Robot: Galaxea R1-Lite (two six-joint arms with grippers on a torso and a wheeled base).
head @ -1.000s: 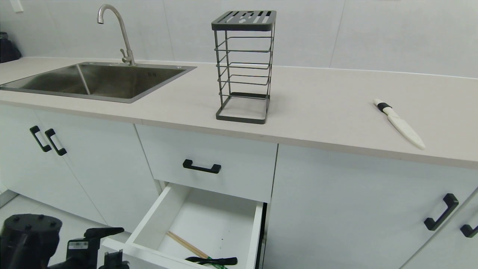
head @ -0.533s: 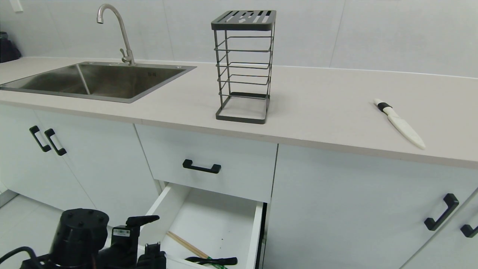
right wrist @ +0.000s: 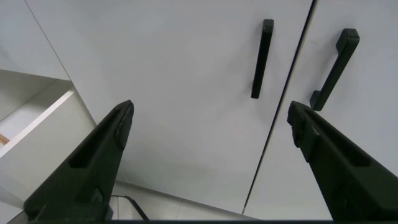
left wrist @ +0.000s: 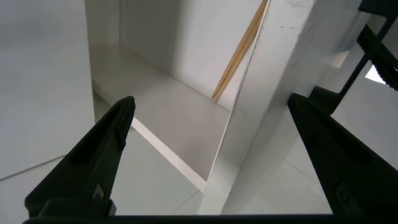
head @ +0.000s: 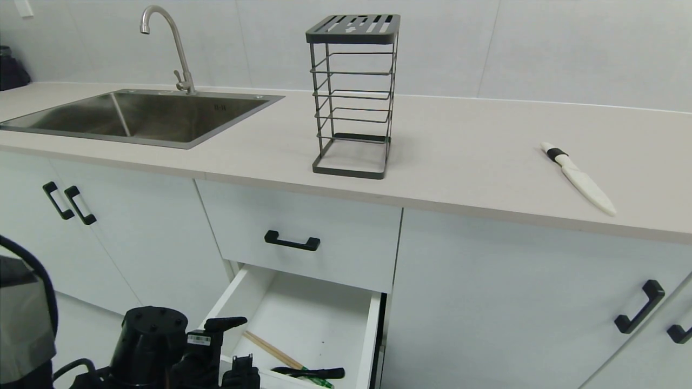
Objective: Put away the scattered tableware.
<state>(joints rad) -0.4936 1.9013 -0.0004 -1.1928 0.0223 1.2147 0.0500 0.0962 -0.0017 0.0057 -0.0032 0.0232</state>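
Sink is being carried at the left end of the countertop, its rim lying close to the front edge, with the faucet standing at its back edge. Below the front edge, the drawer is being shown pulled open. The left gripper is being held at the drawer's front left corner. Its fingers are being spread wide, nothing is being held, and the drawer's front wall is being seen in the gap between them. Whether either finger is touching that wall cannot be told. Inside the drawer, chopsticks are lying diagonally from near the left wall toward the front, and a black-handled utensil is lying near the front.

Near the middle of the countertop, close to the front edge, the knife rack is standing upright, with bare surface left open on both sides. The knife is lying flat near the front right corner, well apart from the rack and unobstructed. The right gripper is being held wide and empty before the lower cabinet doors, facing two black handles.

Against a second ago, the left gripper is being shown carried rightward from the lower left to the drawer's corner. The drawer's contents are being shown very slightly farther in. The knife and rack are being left unmoved.
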